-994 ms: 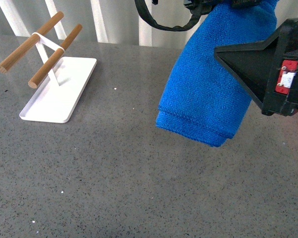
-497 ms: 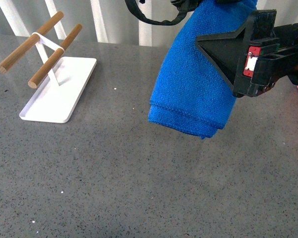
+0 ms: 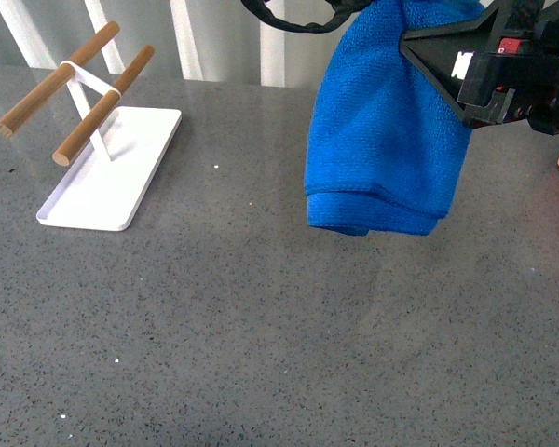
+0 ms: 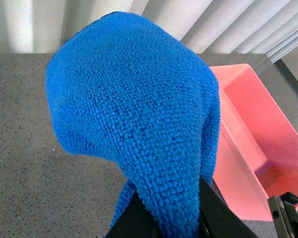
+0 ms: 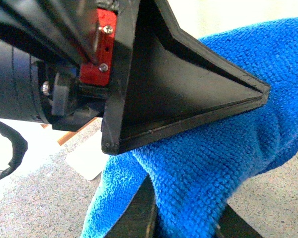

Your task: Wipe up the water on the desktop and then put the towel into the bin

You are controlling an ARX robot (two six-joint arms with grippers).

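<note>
The towel (image 3: 382, 140) is held clear of the bench (image 3: 214, 326), hanging folded from the left tool (image 4: 171, 220), which is judged to be clamped on its upper part. Within the last second its lower edge has been lifted further off the bench. The right tool (image 3: 415, 39) has been brought in from the right edge until its fingers are set either side of the towel; whether they are pressed shut cannot be told. A handover is judged to be under way, since the pink bin (image 4: 233, 144) lies to the right.
</note>
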